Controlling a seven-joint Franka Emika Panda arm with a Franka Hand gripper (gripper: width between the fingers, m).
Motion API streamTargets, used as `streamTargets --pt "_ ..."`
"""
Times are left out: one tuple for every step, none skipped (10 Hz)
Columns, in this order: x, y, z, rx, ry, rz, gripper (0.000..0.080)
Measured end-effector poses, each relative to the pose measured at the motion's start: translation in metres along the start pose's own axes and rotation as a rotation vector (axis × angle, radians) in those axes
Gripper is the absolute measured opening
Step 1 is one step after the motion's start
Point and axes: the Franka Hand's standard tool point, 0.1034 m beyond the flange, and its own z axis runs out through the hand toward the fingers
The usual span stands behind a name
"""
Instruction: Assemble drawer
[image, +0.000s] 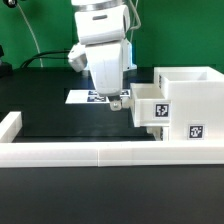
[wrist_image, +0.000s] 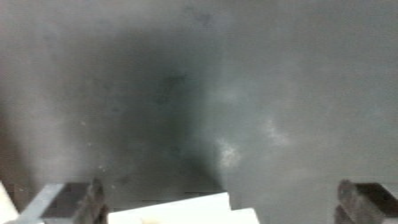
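Observation:
The white box shell (image: 190, 100) stands at the exterior view's right, with a square tag on its front. A white tray (image: 150, 104) with its own tag sticks partly out of the shell's side toward the exterior view's left. My gripper (image: 118, 101) hangs just beside the tray's outer end, close to it. In the wrist view the two dark fingers (wrist_image: 63, 205) stand far apart, so the gripper (wrist_image: 214, 206) is open and holds nothing. A white corner (wrist_image: 178, 212) shows between them; I cannot tell which part it is. I cannot make out a second tray.
The long low white border wall (image: 100, 153) runs along the front and turns up at the exterior view's left (image: 9, 124). The marker board (image: 84, 97) lies flat on the black table behind the gripper. Cables hang at the back.

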Motion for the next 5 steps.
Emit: streamTargets --pt "0.008 -0.003 0.003 0.004 0.002 0.001 0.0649" --pt "0.015 -0.004 0.005 0.002 0.004 0.007 0.0649" --pt "0.023 -0.005 0.008 0.006 0.007 0.010 0.0649" --pt "0.029 -0.006 0.010 0.009 0.008 0.028 0.0649" --pt "0.035 -0.008 0.012 0.014 0.010 0.034 0.0649"
